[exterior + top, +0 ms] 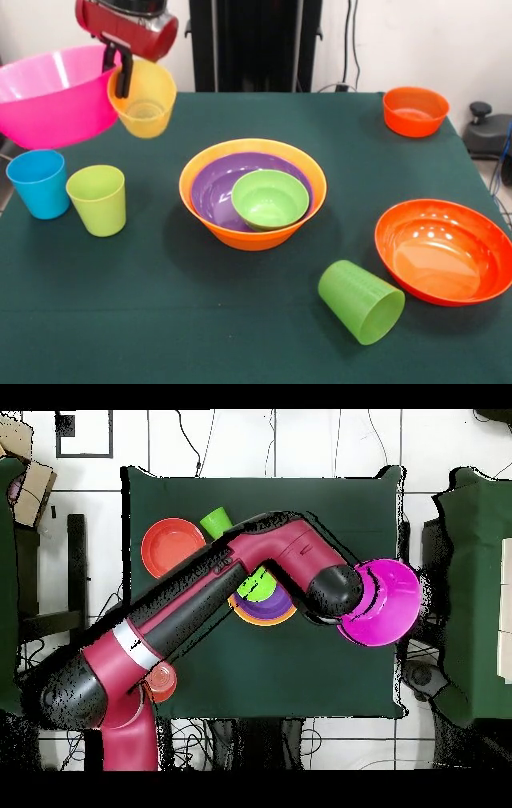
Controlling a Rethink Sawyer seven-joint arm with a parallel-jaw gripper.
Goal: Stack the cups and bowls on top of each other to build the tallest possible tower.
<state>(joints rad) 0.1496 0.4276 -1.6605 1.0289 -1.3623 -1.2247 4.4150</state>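
Front view: gripper (122,70) up at 11 o'clock, jaws pinching the rim of the yellow cup (144,99), held tilted in the air beside the pink bowl (54,94). Dead centre, orange bowl (253,192) with purple bowl (224,188) and small green bowl (270,198) nested inside. Blue cup (38,183) and lime cup (98,199) upright at 9 o'clock. Darker green cup (362,302) tipped over at 5 o'clock.

Overhead view: arm (190,609) slung across the stack, pink bowl at 3 o'clock.
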